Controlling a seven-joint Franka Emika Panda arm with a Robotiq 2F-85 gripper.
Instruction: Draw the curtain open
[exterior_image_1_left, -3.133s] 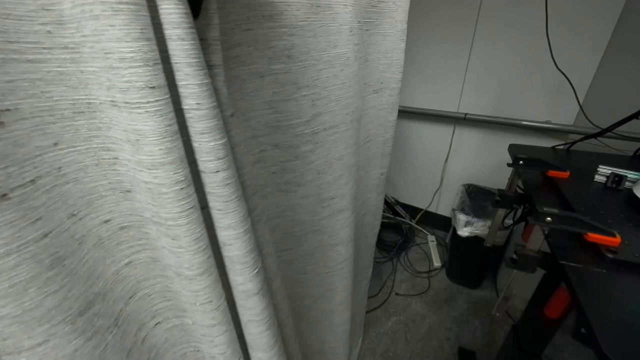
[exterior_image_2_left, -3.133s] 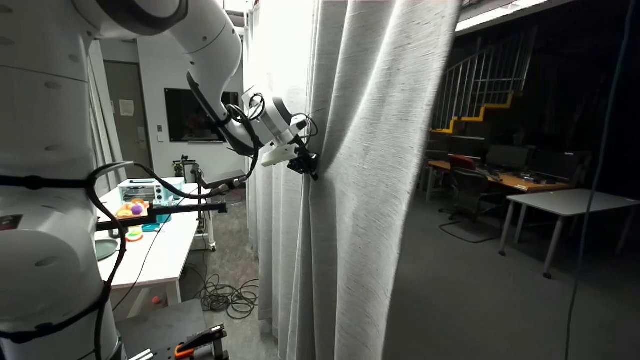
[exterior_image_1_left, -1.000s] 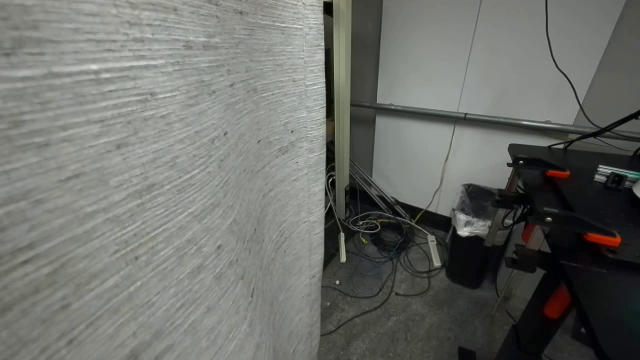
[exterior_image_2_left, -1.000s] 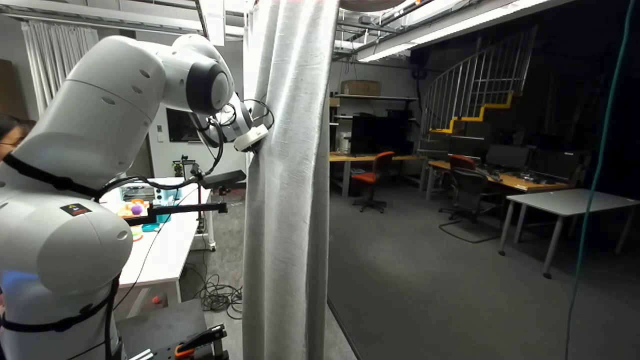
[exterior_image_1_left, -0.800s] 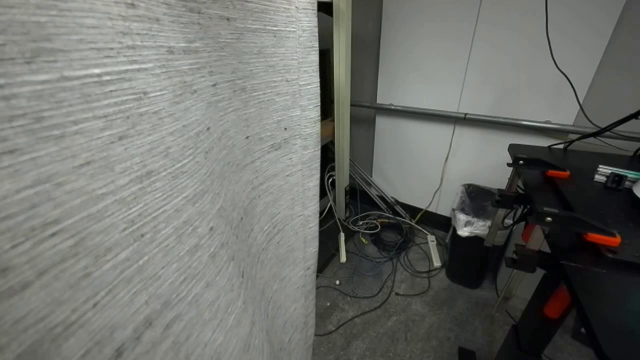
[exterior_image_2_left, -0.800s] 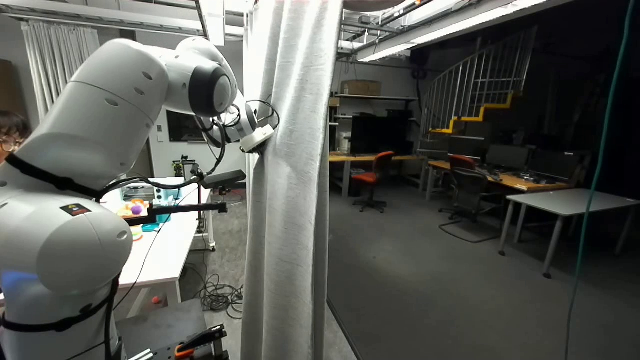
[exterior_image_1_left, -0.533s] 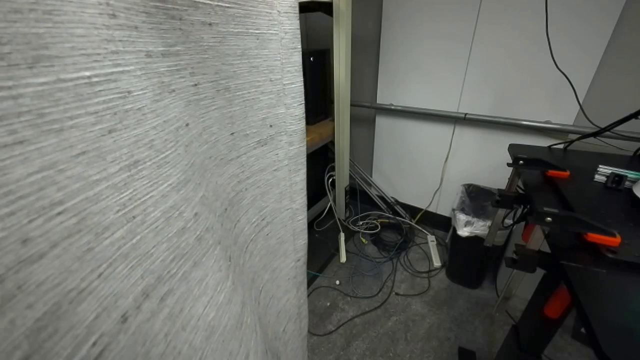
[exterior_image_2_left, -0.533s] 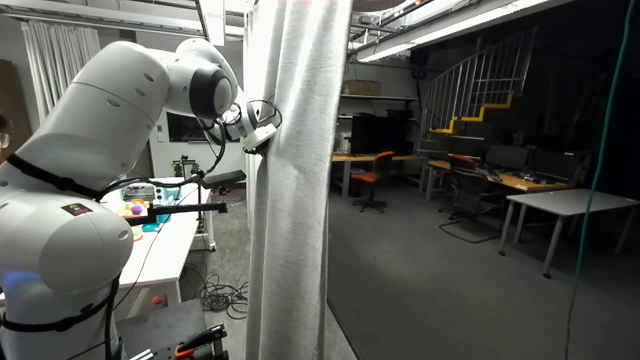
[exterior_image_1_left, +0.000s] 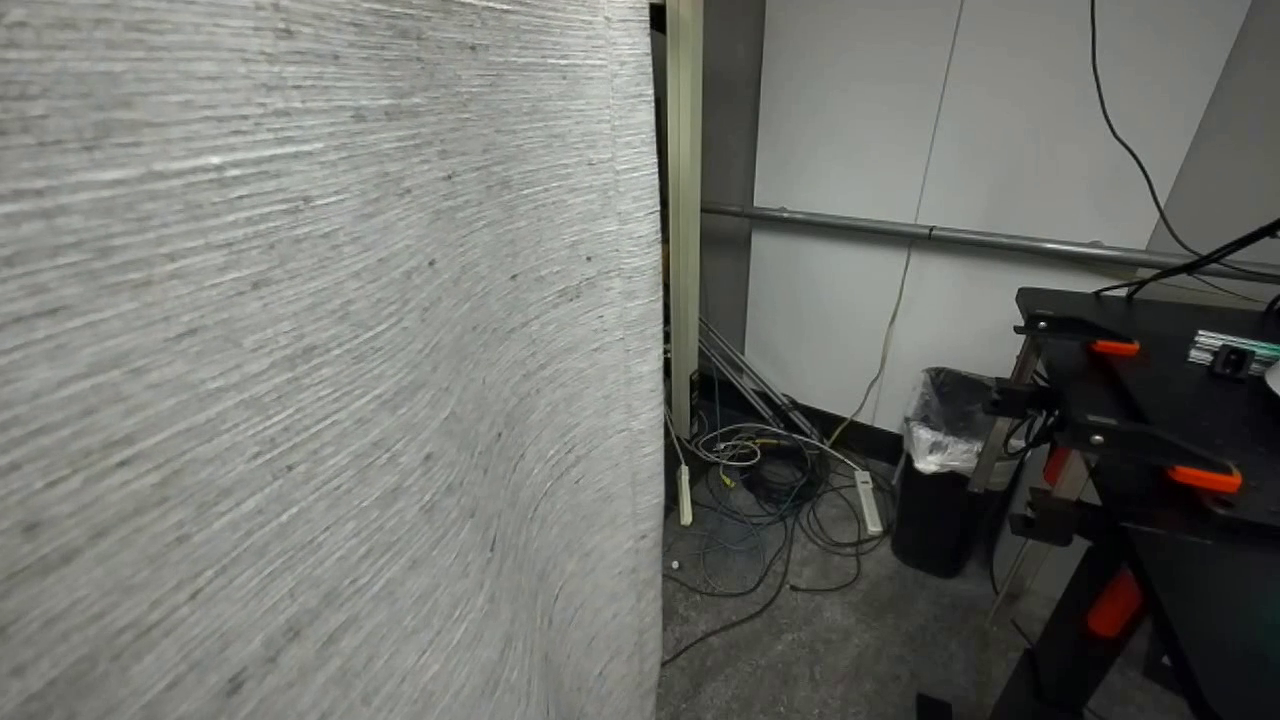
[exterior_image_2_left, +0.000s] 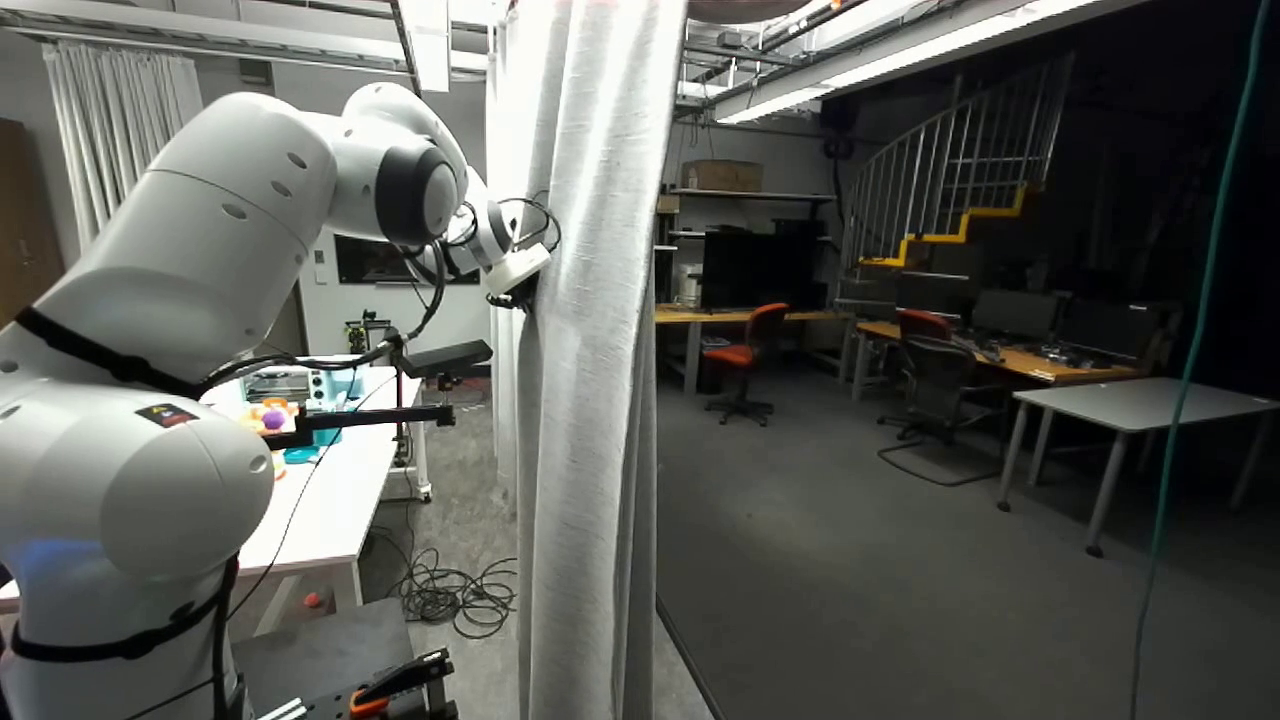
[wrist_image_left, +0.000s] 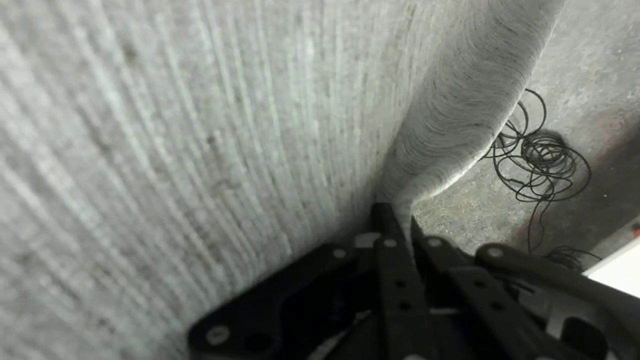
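The curtain (exterior_image_1_left: 330, 350) is a large light grey-white woven sheet filling the left half of an exterior view. In an exterior view it hangs bunched in vertical folds (exterior_image_2_left: 590, 380) at mid-frame, with its free edge toward the dark room. My gripper (exterior_image_2_left: 512, 298) is at the curtain's left side there, its fingers mostly hidden by fabric. In the wrist view the black fingers (wrist_image_left: 398, 215) are shut on a pinched fold of the curtain (wrist_image_left: 225, 125), which passes between the tips and spreads out wide to the left.
A white table (exterior_image_2_left: 350, 500) with toys and a black camera bar (exterior_image_2_left: 390, 415) stand left of the curtain. Cables (exterior_image_2_left: 455, 595) lie coiled on the floor. A black bench (exterior_image_1_left: 1150, 420) with clamps and a bin (exterior_image_1_left: 940, 510) stand right.
Over three seconds the arm has pulled back and the curtain's free edge has moved left, uncovering the dark room and desks. In the last half second the edge has shifted only slightly.
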